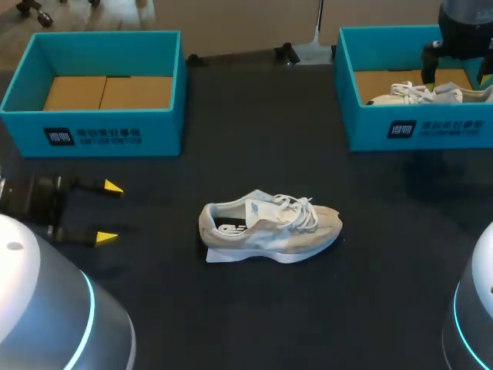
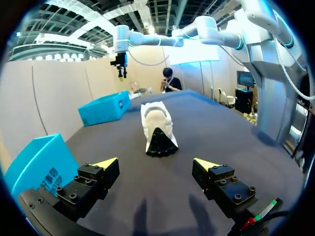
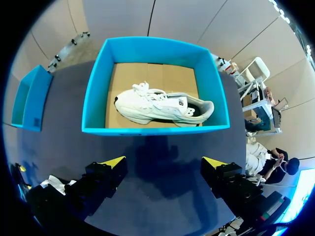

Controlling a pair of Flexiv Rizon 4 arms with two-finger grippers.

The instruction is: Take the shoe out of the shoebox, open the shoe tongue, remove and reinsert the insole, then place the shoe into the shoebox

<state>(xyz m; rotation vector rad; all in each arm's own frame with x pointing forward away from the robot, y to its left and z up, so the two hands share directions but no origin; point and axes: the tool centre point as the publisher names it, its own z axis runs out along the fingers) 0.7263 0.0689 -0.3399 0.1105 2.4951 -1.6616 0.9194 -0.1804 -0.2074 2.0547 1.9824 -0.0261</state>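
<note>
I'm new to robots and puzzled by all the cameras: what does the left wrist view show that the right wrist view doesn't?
Only the left wrist view: the loose shoe whole on the table, ahead of the left fingers, and the right arm above the far shoebox. Only the right wrist view: the second shoe lying inside that shoebox, ahead of the right fingers. Both: the table, the far shoebox, the other box, open fingers.

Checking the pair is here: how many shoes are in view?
2. One shoe lies on the table; the other lies in the right box. The left box holds none.
</note>
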